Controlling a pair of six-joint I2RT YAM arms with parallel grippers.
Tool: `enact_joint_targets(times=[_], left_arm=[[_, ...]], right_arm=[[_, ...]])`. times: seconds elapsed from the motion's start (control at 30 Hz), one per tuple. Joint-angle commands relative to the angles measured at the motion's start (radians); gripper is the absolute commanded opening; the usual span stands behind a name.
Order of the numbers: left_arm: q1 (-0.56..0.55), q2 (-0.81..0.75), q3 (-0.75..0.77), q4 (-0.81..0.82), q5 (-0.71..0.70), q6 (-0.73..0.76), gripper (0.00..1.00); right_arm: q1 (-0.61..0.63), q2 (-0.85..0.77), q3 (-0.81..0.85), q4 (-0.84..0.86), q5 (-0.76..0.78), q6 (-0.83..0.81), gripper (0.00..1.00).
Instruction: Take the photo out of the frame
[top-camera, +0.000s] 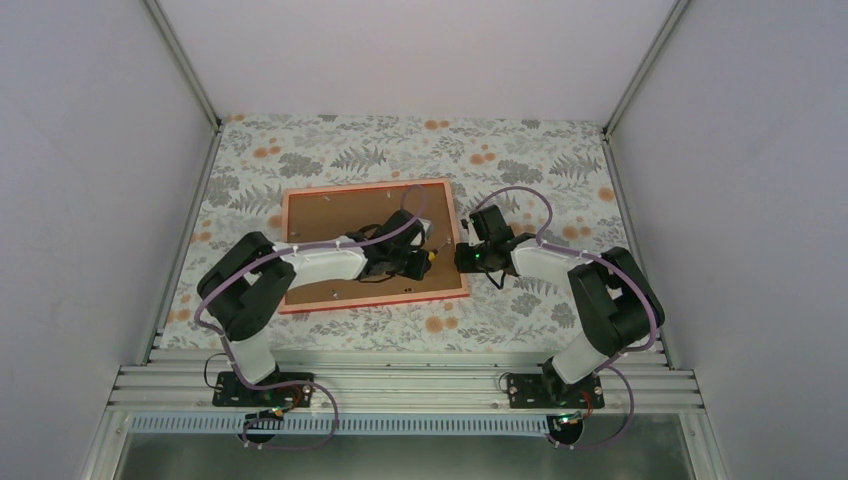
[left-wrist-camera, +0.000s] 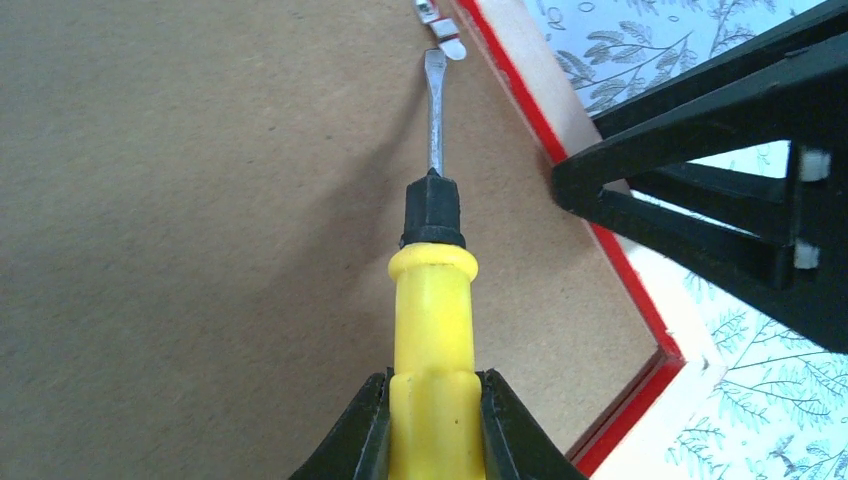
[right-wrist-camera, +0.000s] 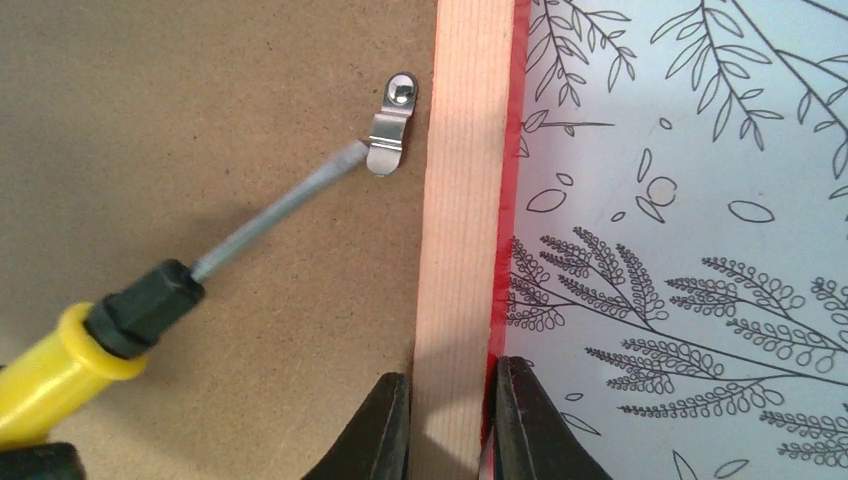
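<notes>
Face down on floral table, backing up: frame, stiff, probably light, best held by its rail. Clamped there: right gripper; clamped on screwdriver, tip at clip: left gripper.

front of the frame faces down, hidden (screwdriver handle end cropped).

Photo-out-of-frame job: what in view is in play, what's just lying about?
In play: frame, face down; fibreboard backing; metal clip; yellow-handled screwdriver in left gripper; right gripper clamping the frame's rail. The photo is hidden.
Not part of it: leaf-print table cover; enclosure walls.
</notes>
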Motion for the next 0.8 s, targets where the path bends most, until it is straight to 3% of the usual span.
enact_joint_targets(times=[0.0, 0.43, 0.77], left_arm=[[0.018, -0.053, -0.044, -0.023, -0.049, -0.040, 0.02], [0.042, -0.218, -0.138, -0.025, -0.097, -0.074, 0.02], [0.249, -0.440, -0.287, -0.069, -0.181, -0.070, 0.03]], right_arm=[[-0.003, -0.024, -0.015, -0.007, 0.001, -0.019, 0.13], [-0.023, -0.031, -0.013, -0.016, 0.021, -0.013, 0.13], [-0.114, -0.078, -0.028, -0.071, 0.017, -0.045, 0.13]])
